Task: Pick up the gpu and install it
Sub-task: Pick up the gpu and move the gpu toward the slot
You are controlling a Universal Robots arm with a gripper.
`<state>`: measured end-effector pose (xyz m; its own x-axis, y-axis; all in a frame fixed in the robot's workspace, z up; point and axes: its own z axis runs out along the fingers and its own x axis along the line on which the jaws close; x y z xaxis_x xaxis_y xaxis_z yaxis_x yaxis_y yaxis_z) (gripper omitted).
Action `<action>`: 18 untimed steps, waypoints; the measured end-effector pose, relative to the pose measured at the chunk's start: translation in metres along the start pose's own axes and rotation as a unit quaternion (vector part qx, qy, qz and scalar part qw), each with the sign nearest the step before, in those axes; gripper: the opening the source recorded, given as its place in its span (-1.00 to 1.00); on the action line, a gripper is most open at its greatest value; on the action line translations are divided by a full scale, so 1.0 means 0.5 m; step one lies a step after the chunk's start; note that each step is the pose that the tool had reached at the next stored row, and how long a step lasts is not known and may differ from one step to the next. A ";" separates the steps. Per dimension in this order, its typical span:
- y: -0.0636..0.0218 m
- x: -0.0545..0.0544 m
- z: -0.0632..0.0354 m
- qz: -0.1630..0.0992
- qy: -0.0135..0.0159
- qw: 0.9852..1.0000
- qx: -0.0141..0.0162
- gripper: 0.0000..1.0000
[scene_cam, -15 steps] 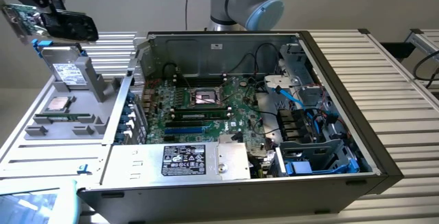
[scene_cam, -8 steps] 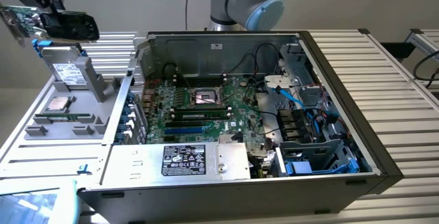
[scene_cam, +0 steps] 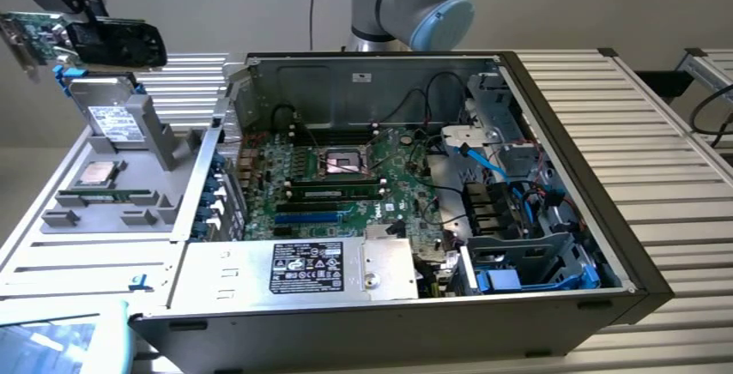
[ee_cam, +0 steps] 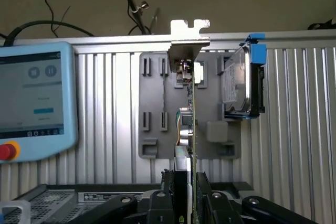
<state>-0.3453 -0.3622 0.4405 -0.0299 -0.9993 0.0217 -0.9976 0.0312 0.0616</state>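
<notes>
Black two-finger gripper [ee_cam: 190,195] part-closed, clamped on gpu [scene_cam: 109,41]: flat green card, black cooler, silver end bracket. Card in air over far corner of grey parts tray [scene_cam: 57,220], above upright silver hard drive [scene_cam: 115,121]. Judgement: hold card square, firm grip, clear drive and open metal computer case [scene_cam: 378,69] wall.

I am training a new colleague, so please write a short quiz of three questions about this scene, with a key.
1. True or false: the gpu sits in its slot on the motherboard.
2. What does the end effector hold? A) a cable B) the gpu C) a screwdriver
3. Fill in: the hard drive stands in a ___ bracket.
Key: 1 false, the gpu is held up in the air, away from the motherboard; 2 B; 3 blue.
</notes>
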 end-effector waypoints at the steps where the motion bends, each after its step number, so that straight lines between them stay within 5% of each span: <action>1: 0.000 0.000 0.000 -0.003 0.000 1.000 0.000 -0.44; 6: -0.001 -0.001 0.003 -0.013 0.001 1.000 0.003 -0.44; 10: -0.001 -0.002 0.005 -0.018 0.002 1.000 0.008 -0.44; 18: -0.003 -0.003 0.004 -0.019 0.002 1.000 0.009 -0.44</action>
<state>-0.3438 -0.3609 0.4383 0.0078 -0.9997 0.0237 -0.9989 -0.0067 0.0454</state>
